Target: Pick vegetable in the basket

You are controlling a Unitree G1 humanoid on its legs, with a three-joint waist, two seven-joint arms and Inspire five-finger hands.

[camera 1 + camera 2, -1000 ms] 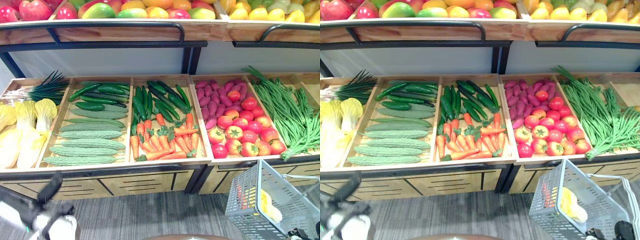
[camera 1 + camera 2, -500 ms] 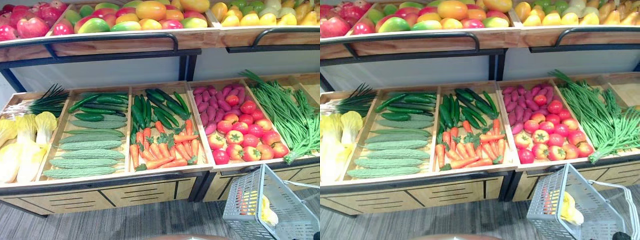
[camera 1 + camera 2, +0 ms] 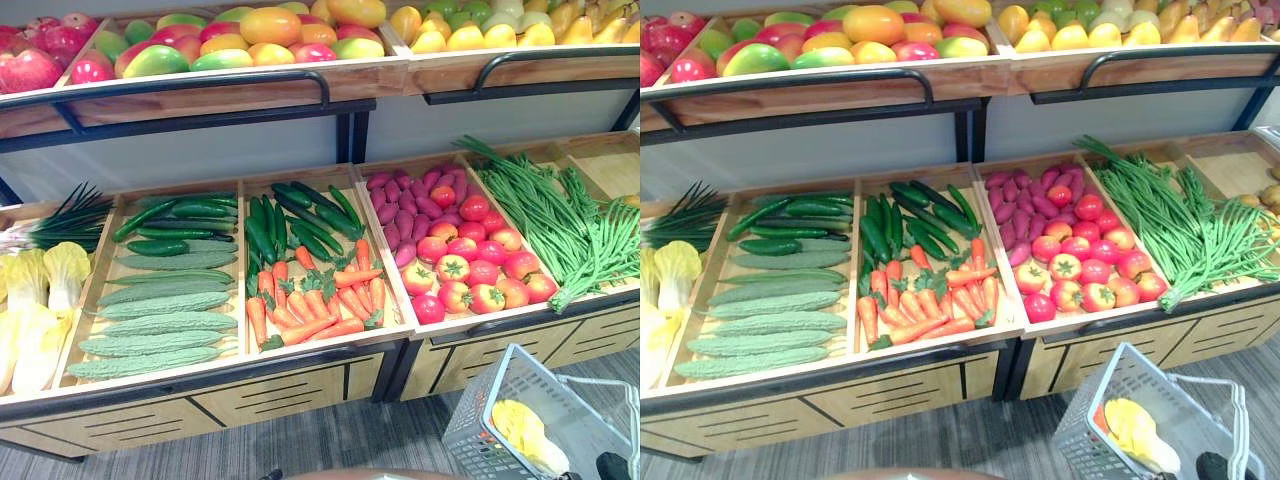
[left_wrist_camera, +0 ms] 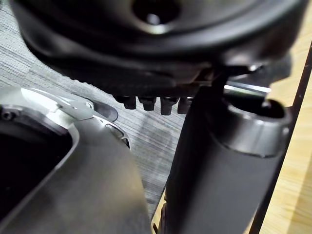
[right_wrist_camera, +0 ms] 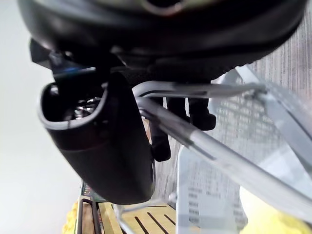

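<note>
Vegetables (image 3: 310, 300) lay unpicked in the far crates (image 3: 330, 344). Basket (image 3: 478, 425), near right, held a yellow item (image 3: 522, 427); right hand (image 5: 112, 146) hooked its handle. Left hand (image 4: 161, 39): empty.

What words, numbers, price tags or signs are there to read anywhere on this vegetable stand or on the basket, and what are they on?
None: no text can be read anywhere.
The wooden crates carry no tags or signs.
The drawer fronts show plain slots, no print.
The basket, its handle gripped by the right hand, shows no label.
</note>
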